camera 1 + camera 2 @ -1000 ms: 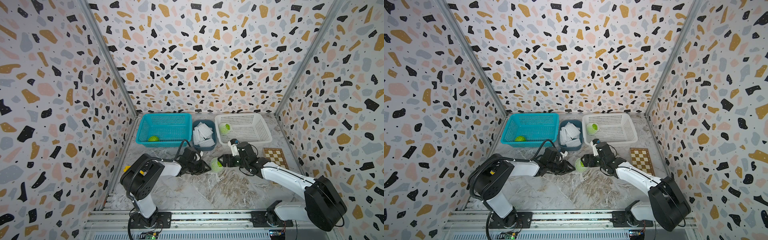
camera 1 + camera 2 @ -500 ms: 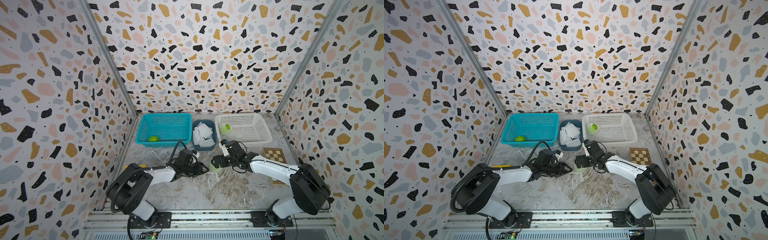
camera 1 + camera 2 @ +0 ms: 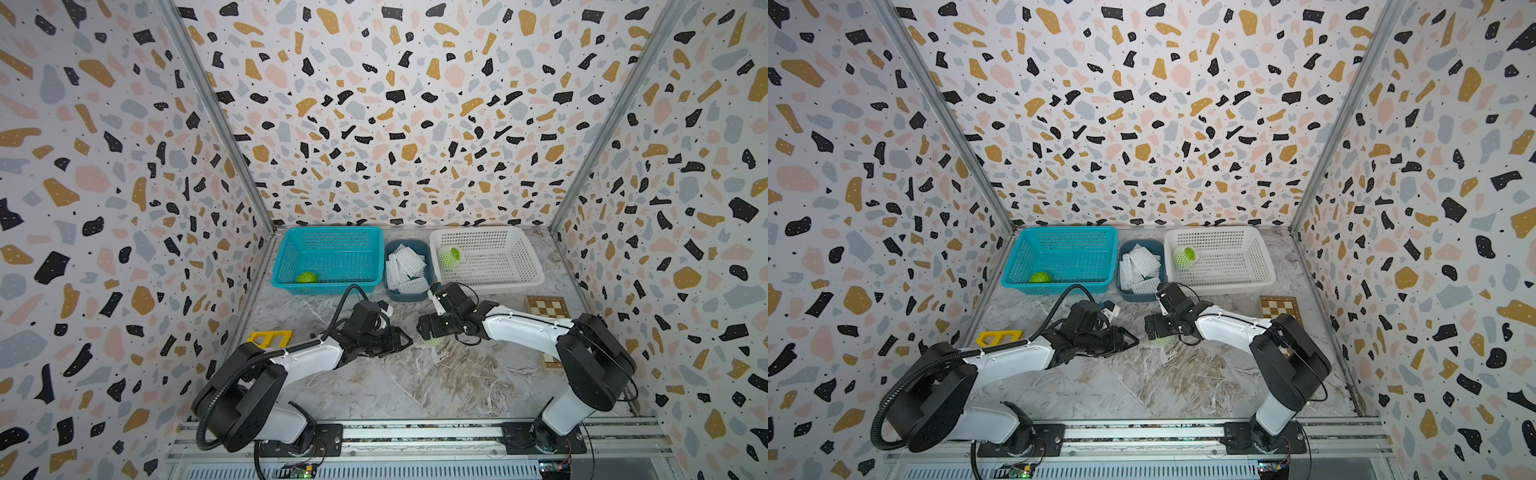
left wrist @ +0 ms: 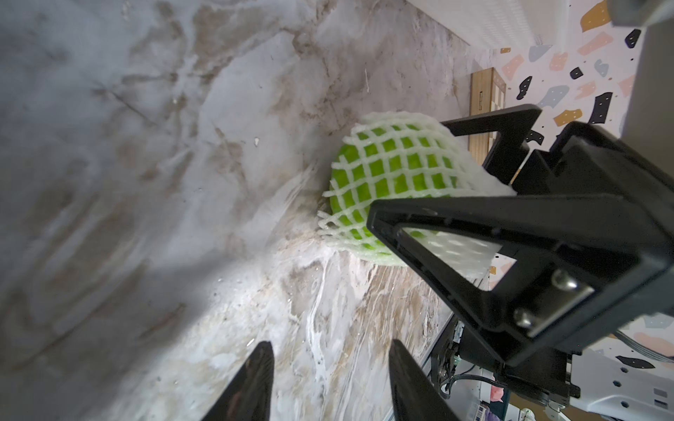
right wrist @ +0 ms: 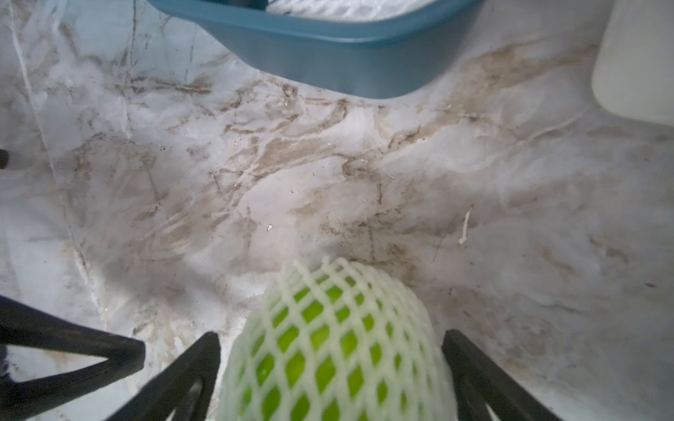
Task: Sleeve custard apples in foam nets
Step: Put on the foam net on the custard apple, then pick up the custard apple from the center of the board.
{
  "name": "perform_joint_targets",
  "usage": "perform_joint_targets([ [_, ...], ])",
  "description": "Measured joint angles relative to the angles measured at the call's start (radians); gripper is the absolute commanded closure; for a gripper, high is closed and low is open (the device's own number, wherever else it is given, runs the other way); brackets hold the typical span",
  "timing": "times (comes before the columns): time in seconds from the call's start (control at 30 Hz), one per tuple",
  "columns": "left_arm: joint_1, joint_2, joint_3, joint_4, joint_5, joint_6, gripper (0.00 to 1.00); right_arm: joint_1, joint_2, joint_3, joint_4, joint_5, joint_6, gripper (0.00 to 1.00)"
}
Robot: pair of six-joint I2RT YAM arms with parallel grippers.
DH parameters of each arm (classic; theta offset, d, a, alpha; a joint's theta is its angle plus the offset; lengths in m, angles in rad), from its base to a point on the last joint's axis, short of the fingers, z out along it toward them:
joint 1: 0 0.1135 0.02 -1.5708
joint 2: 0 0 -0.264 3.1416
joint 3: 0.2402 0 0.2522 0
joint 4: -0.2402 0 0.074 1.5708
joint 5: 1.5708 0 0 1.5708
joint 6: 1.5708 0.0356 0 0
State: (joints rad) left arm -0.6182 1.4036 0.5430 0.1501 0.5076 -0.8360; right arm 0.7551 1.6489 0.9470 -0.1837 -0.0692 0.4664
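The sleeved custard apple [image 3: 434,342] rests on the marble-patterned table [image 3: 415,386] at mid-table, on the near side of the dark blue bin [image 3: 409,296] and between the two arms. It is a round, bright green fruit. A white foam net [image 4: 394,160] with diamond-shaped holes is stretched over it, and green skin shows through the holes. The fruit is close to round, so it has no readable long axis. In the left wrist view, a loose flared end of the net projects past the fruit behind one finger [image 4: 474,215] of the right gripper. The direction of the sleeve's axis in the scene cannot be told, because the gripper covers most of it in both top views. The right gripper [image 5: 332,333] has its jaws spread wide, one finger on each side of the netted fruit and close against the net. Whether they press on it cannot be told. The left gripper [image 4: 332,344] sits just left of the fruit and apart from it, jaws parted with nothing between them. A second sleeved custard apple [image 3: 449,256] lies in the far-left corner of the white basket [image 3: 498,232]. A bare green patch shows on its far-right side, so its open end faces far right. A bare custard apple [image 3: 307,277] lies in the near-left corner of the turquoise basket [image 3: 332,239]. Spare foam nets [image 3: 405,266] are piled in the bin.
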Motion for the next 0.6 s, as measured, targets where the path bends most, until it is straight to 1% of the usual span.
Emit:
perform_joint_targets([
  [0.1,0.0,-0.003,-0.007,-0.001,-0.003,0.002,0.5,0.01,0.011,0.006,-0.016,0.019,-0.007,0.11],
  [0.4,0.0,-0.02,-0.024,-0.017,-0.017,0.003,0.5,0.04,0.065,0.055,-0.027,0.078,-0.041,0.13],
  [0.6,0.0,-0.02,-0.025,-0.019,-0.019,0.003,0.51,0.052,0.092,0.057,-0.026,0.1,-0.048,0.1],
])
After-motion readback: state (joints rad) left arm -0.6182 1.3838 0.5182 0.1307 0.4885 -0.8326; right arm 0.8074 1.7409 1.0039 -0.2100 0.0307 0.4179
